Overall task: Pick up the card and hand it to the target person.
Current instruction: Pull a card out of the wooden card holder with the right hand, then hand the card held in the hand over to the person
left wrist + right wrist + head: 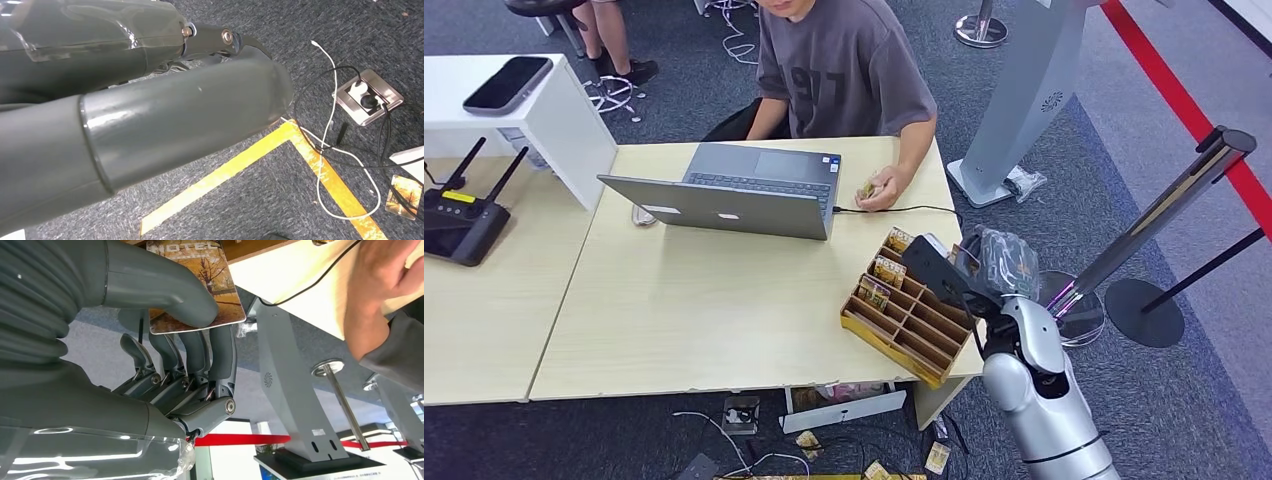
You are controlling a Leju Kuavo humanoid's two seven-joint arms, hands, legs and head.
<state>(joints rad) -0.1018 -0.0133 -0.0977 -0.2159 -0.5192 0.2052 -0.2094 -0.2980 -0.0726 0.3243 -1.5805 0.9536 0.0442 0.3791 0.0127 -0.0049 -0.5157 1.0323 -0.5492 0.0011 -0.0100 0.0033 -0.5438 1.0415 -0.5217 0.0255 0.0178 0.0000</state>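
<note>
The right hand [165, 340] pinches the card [200, 290] between thumb and fingers, raised just beside the card rack [904, 315] at the bench [704, 310] edge. The left hand [150, 115] hangs over the floor; whether it is closed I cannot tell. The thin pinch could let the card slip before it reaches the person [844, 70].

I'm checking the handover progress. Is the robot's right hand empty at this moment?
No. In the right wrist view the right hand pinches a card between its thumb and fingers.
</note>
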